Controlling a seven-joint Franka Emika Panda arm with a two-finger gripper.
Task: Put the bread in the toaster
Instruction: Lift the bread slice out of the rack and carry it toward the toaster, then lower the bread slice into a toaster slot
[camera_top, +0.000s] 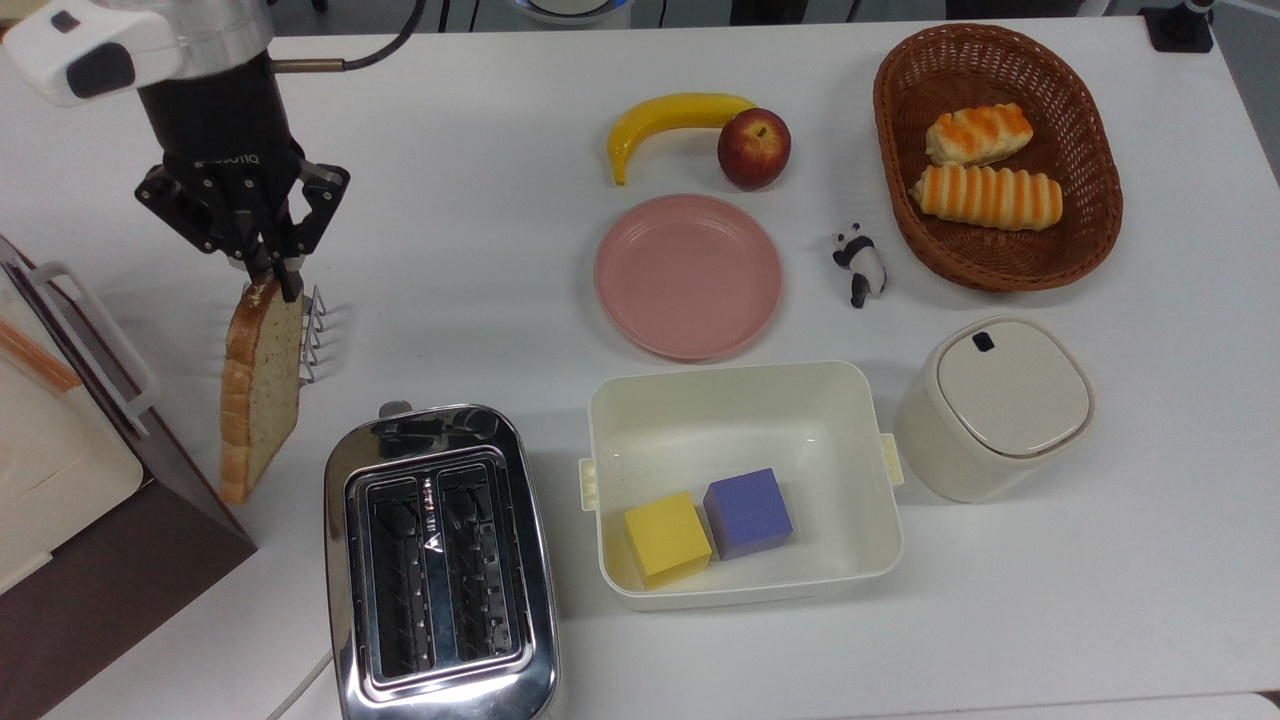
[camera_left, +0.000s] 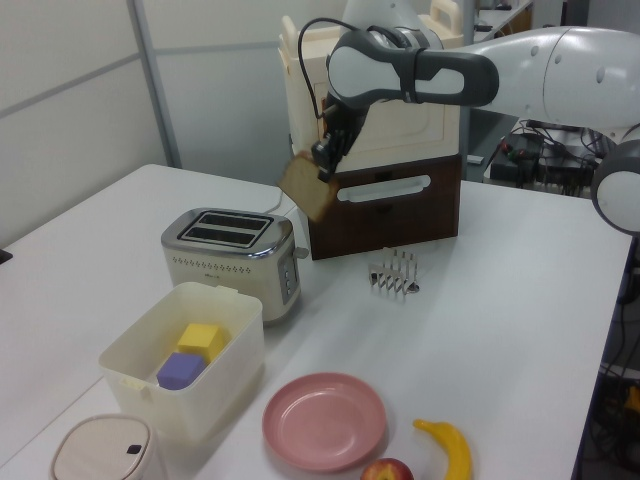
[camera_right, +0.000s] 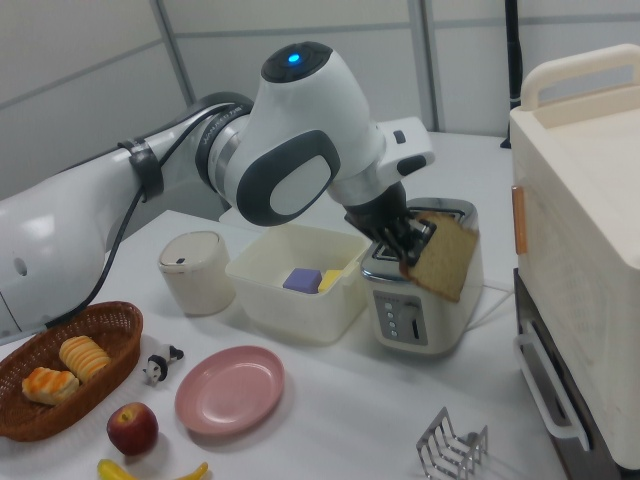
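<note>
Above the bench (camera_top: 480, 260), up in the air, my fingers (camera_top: 272, 268) are clamped on one edge of the bread (camera_top: 260, 385); the slice hangs tilted from my grip, clear of everything below; in the top view it sits just left of the toaster (camera_top: 440, 565), over the empty wire rack (camera_left: 393, 273); the toaster stands on the bench with both slots bare, beside the white tub (camera_top: 740, 400) with two blocks.
</note>
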